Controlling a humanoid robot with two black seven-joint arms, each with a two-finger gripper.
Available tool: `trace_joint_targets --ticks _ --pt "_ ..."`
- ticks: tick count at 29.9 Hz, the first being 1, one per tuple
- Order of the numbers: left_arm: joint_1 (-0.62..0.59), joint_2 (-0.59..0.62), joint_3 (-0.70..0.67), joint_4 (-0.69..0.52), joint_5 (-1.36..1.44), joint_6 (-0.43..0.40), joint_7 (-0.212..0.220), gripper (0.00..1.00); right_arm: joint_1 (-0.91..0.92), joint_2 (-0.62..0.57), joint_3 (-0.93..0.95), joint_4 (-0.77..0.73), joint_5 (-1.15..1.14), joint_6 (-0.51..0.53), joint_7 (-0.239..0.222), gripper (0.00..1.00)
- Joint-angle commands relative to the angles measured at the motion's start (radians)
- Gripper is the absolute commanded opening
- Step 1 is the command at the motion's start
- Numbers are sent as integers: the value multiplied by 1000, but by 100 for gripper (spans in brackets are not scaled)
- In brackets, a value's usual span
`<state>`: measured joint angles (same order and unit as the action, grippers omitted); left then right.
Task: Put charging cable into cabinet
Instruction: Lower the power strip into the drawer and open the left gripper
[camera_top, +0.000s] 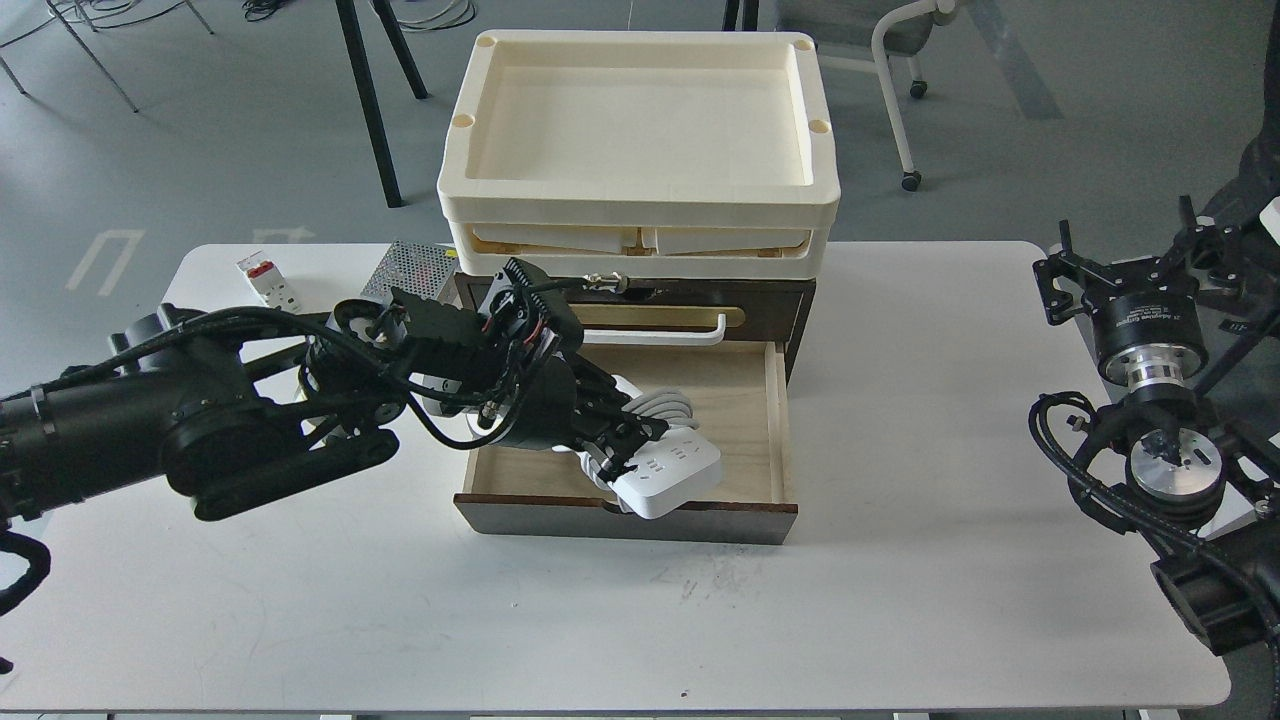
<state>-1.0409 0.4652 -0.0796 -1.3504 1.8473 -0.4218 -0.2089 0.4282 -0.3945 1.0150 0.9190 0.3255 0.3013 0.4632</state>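
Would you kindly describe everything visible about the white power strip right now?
The charging cable is a white, glossy plastic power strip with sockets on its top face and a thick white cord coiled around its far end. It sits tilted over the open drawer of the cabinet, its near end above the front edge. The left gripper is shut on it.
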Motion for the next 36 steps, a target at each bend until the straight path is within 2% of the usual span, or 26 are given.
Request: trace_joint_targets --ticks 1,12,20,22,24,25,28,29,34,36 --pt "7 1 0 23 0 0 23 4 0 -1 8 0 1 -1 11 100" --pt "16 -43 -2 108 -8 15 28 7 -2 -3 10 0 1 -1 22 100" --pt "30 -83 -3 166 -3 38 74 14 -2 -3 10 0 1 -1 23 100" --pt "32 -83 -9 171 0 69 80 28 -2 -3 10 0 1 -1 23 100" --pt "32 -83 -9 188 -5 101 85 53 -2 -3 10 0 1 -1 23 100" --pt "32 -85 -9 195 -5 119 85 60 -2 -1 10 0 1 -1 23 100" --pt "32 -85 -5 201 -7 158 71 74 -2 -3 10 0 1 -1 23 100" --pt "32 -85 -2 195 -7 155 69 76 -2 -3 10 0 1 -1 23 100" --pt "32 -88 6 183 -7 143 66 77 -2 -3 10 0 0 -1 23 100" --pt "30 -89 -2 159 -8 143 51 81 -2 -4 10 0 1 -1 23 100"
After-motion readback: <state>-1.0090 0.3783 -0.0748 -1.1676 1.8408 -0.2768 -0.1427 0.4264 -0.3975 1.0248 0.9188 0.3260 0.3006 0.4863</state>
